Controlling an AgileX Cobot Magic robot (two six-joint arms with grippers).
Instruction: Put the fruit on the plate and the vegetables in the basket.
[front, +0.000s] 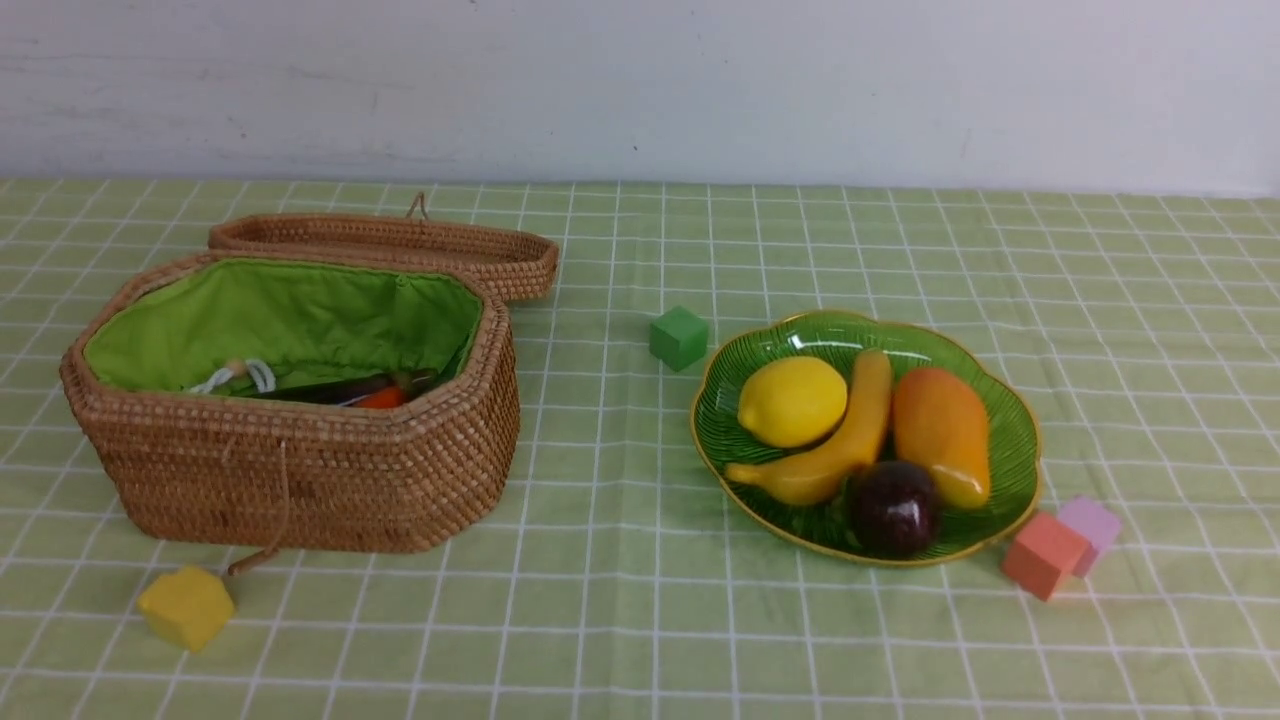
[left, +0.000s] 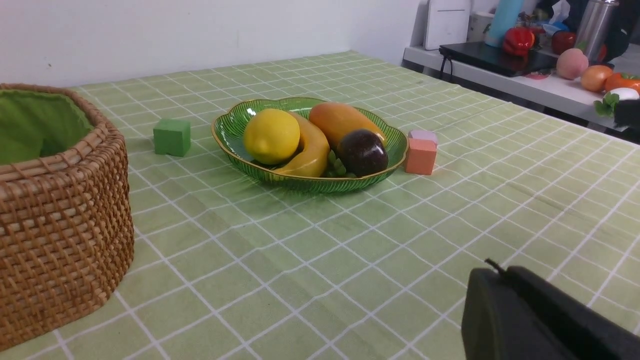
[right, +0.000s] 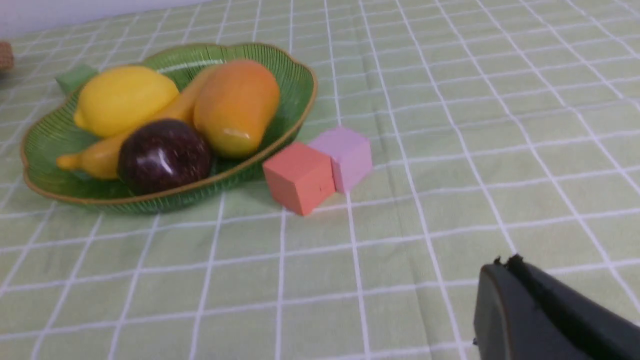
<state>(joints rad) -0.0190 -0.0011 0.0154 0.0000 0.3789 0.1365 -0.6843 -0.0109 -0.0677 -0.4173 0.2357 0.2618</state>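
With the lemon (front: 791, 400), banana (front: 830, 450), mango (front: 941, 433) and mangosteen (front: 893, 507) seen on the plate (front: 1010, 420) at three o'clock and vegetables glimpsed in the basket (front: 300, 480) at nine, both end effectors, closed empty, are best kept withdrawn.

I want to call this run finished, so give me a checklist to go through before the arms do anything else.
1. All four fruits on the plate: ok. Lemon, banana, mango and mangosteen all lie in it.
2. Vegetables in the basket: cannot tell. Only something dark, an orange bit and something white show above the near wall.
3. Stray fruit or vegetables on the tablecloth: ok, only four foam cubes lie there.
4. Left claw shut and empty: ok.
5. Right claw shut and empty: ok.
6. Basket lid: lies open behind the basket, ok.
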